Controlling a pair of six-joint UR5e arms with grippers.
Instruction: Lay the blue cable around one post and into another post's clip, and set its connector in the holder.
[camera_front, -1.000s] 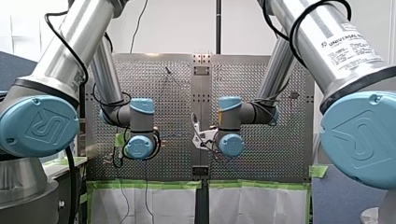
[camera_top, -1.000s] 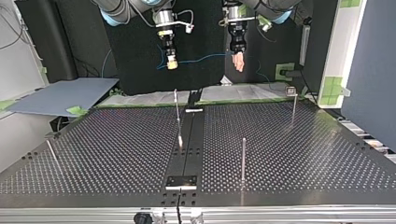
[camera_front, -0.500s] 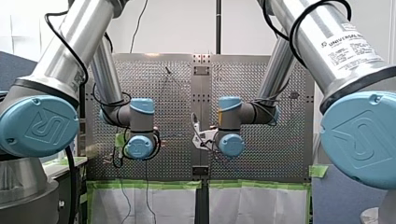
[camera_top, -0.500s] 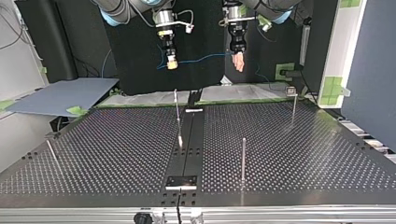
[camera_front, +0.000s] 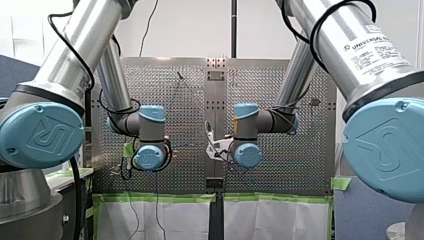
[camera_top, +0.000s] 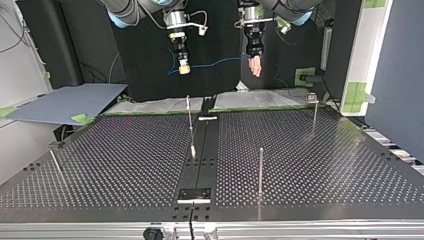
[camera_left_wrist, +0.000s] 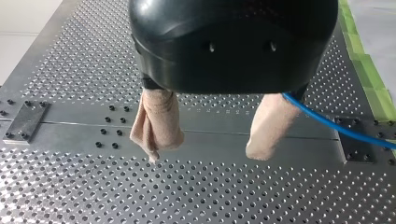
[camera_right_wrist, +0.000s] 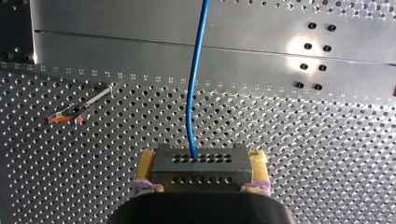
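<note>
- Nothing you can see has moved over the last second: both arms and the cable sit as they did.
- Your right claw (camera_right_wrist: 201, 159) is clamped on the grey perforated connector (camera_right_wrist: 201, 169), with its yellow pads (camera_right_wrist: 148, 161) pressing the connector's two sides.
- From the connector's face the blue cable (camera_right_wrist: 194, 93) runs ahead of that claw, over the counter (camera_right_wrist: 327, 140).
- Your left claw (camera_left_wrist: 208, 153) stands wide, its beige pads (camera_left_wrist: 156, 123) apart with nothing between them. The cable passes just beside one pad; you cannot tell whether it touches.
- In the top view the cable hangs in mid-air between the two claws, beyond the counter's far edge.
- Several slim posts (camera_top: 260, 170) stand on the counter, well apart from the cable.
</note>
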